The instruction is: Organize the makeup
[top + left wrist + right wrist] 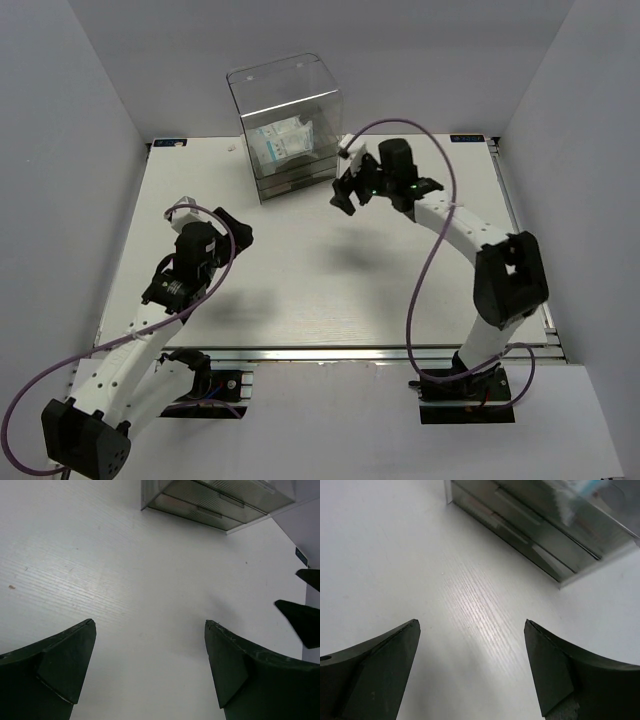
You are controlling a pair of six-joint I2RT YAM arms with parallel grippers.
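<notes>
The white packets with blue print [280, 140] lie inside the tall clear acrylic drawer box [290, 80] at the back of the table; one corner of a packet shows in the right wrist view [581, 487]. A faint reddish streak [487, 512] shows inside a lower drawer. I cannot see the dark compact. My right gripper [345, 198] is open and empty, hovering just in front and right of the box [540, 525]. My left gripper [238, 228] is open and empty over bare table at the left; its wrist view shows the box [220, 500] far ahead.
The white table [300, 280] is walled in by grey panels on three sides. The right gripper's dark fingertips [300, 617] show at the right edge of the left wrist view. The right arm's purple cable [430, 250] loops above the table's right side.
</notes>
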